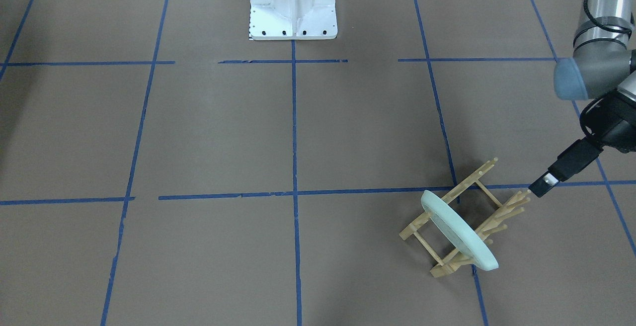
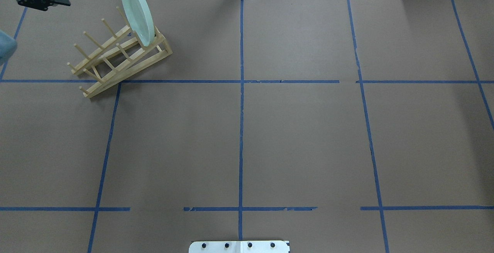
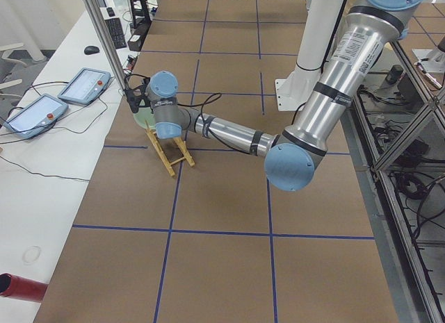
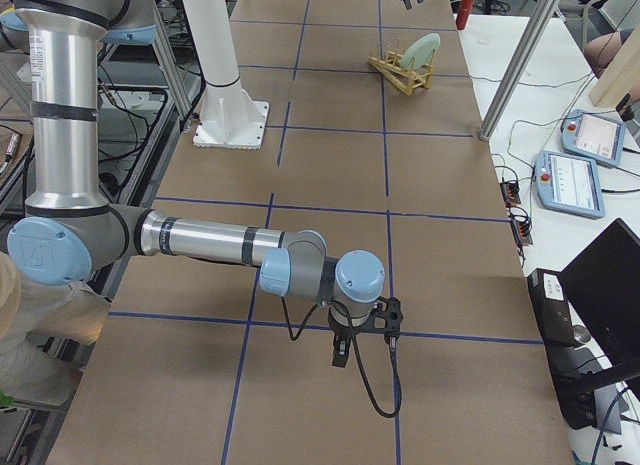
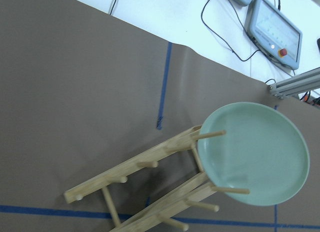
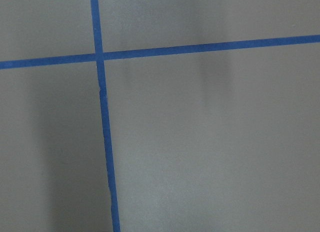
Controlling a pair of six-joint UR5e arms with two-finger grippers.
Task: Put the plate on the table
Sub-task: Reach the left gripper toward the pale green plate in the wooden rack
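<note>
The pale mint-green plate stands on edge between the pegs at one end of a light wooden rack, leaning slightly. Both sit on the brown table with blue tape lines, at the far left in the overhead view, where the plate and rack show clearly. My left gripper hovers open and empty beside the rack's other end, apart from the plate. The left wrist view looks down on the plate. My right gripper hangs low over bare table far from the rack; it is open.
The white robot base stands at the table's middle, on the robot's side. An aluminium post rises at the table edge just beyond the plate. Teach pendants and cables lie on the white bench past that edge.
</note>
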